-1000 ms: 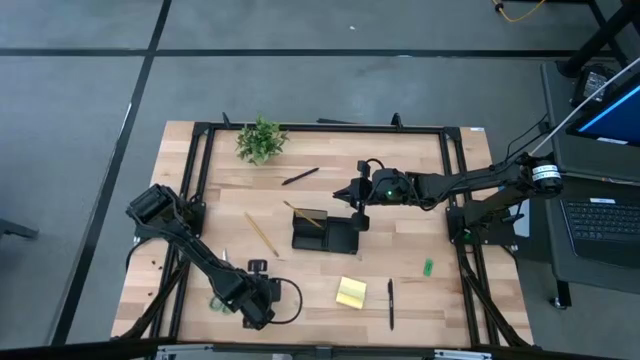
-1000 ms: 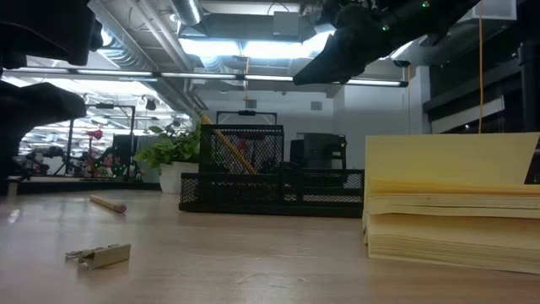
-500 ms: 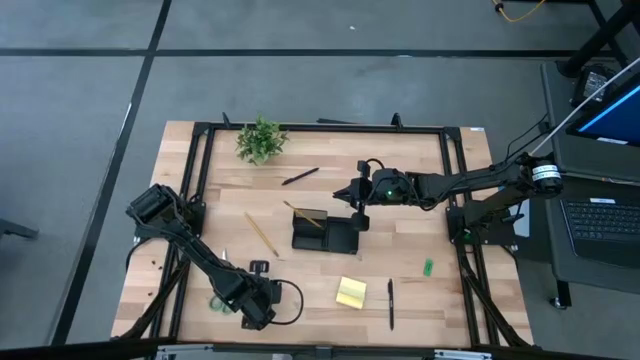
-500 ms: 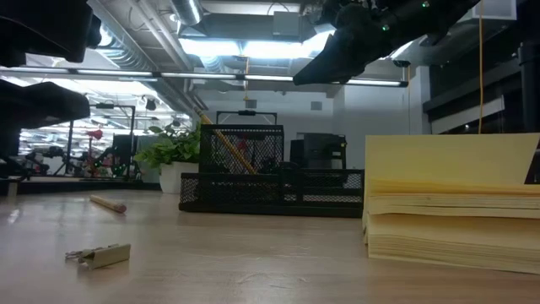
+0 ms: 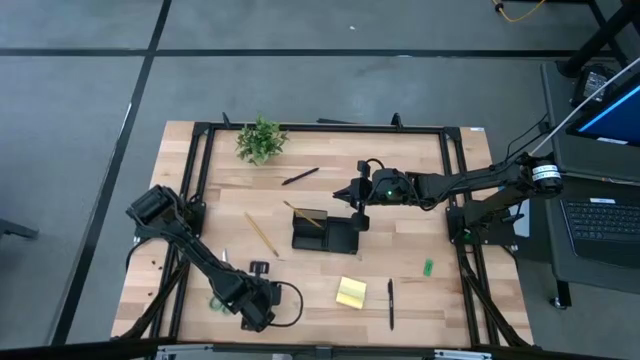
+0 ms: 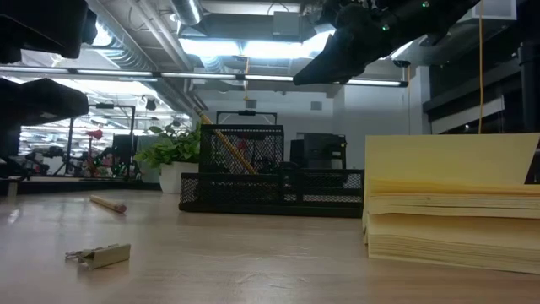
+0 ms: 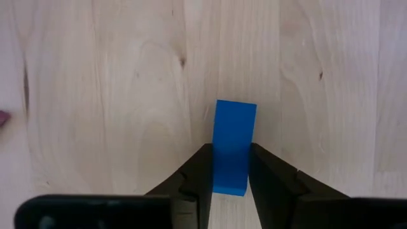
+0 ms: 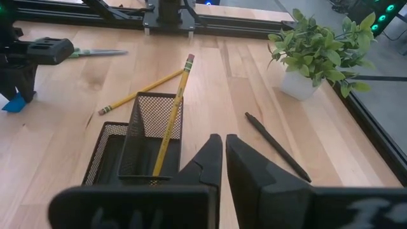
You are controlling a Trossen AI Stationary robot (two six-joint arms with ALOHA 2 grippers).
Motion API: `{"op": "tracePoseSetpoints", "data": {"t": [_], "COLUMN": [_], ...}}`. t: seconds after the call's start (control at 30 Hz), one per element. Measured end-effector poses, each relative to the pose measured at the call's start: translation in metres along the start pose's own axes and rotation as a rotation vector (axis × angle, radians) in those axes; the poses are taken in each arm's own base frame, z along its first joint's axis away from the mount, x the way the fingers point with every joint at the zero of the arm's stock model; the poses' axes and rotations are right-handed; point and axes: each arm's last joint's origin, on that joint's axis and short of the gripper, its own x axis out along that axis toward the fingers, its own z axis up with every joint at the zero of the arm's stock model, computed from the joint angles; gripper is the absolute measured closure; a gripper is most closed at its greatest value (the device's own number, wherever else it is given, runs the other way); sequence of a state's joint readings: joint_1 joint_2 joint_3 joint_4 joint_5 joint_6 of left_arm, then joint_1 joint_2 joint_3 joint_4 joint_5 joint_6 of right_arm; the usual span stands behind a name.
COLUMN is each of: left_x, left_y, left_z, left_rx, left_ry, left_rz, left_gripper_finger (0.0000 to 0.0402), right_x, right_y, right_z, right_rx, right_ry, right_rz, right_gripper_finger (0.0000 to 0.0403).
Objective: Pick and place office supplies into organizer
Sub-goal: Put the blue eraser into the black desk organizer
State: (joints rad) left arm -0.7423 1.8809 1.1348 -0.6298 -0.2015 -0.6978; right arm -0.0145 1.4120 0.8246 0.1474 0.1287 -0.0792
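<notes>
High view: wooden table [image 5: 420, 200] inside a black frame [image 5: 320, 128], with the organizer [image 5: 325, 234] near the middle and the right gripper [image 5: 357, 222] hanging just above its right end; its fingers [image 8: 213, 159] are pressed together and hold nothing; in the right wrist view the organizer's tall mesh section stands just ahead of those fingers with a pencil [image 8: 170, 117] leaning in it, a second pencil [image 8: 137, 93] lying on the wood beyond it, a pen [image 8: 277, 147] off to one side and the plant [image 8: 315, 54] farther on; the left gripper [image 5: 252, 300] sits low at the near left part of the table, well apart from the organizer; in the left wrist view its fingers [image 7: 197, 175] are partly closed, each touching a side of the blue block [image 7: 233, 146], which lies flat on the wood between them; green scissors [image 5: 217, 302] lie just to the left of that gripper; to its right, farther off, the sticky pad [image 5: 350, 292], another pen [image 5: 390, 303] and a small green piece [image 5: 427, 267].
</notes>
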Motion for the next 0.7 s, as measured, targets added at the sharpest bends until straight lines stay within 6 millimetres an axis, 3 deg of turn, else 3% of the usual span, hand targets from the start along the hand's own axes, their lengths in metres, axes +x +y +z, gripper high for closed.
{"op": "tracePoseSetpoints", "data": {"t": [0.33,0.7], "left_x": [-0.003,-0.002], "left_y": [0.006,0.043], "left_z": [0.008,0.03], "left_rx": [0.07,0.012], "left_ry": [-0.117,-0.176], "left_rz": [0.183,0.391], "left_gripper_finger": [0.0315,0.0315], "right_x": [0.0,0.0], "right_y": [0.0,0.0], "right_z": [0.0,0.0], "right_rx": [0.0,0.011], "right_ry": [0.0,0.001], "right_rz": [0.001,0.001], "right_gripper_finger": [0.0377,0.0377]}}
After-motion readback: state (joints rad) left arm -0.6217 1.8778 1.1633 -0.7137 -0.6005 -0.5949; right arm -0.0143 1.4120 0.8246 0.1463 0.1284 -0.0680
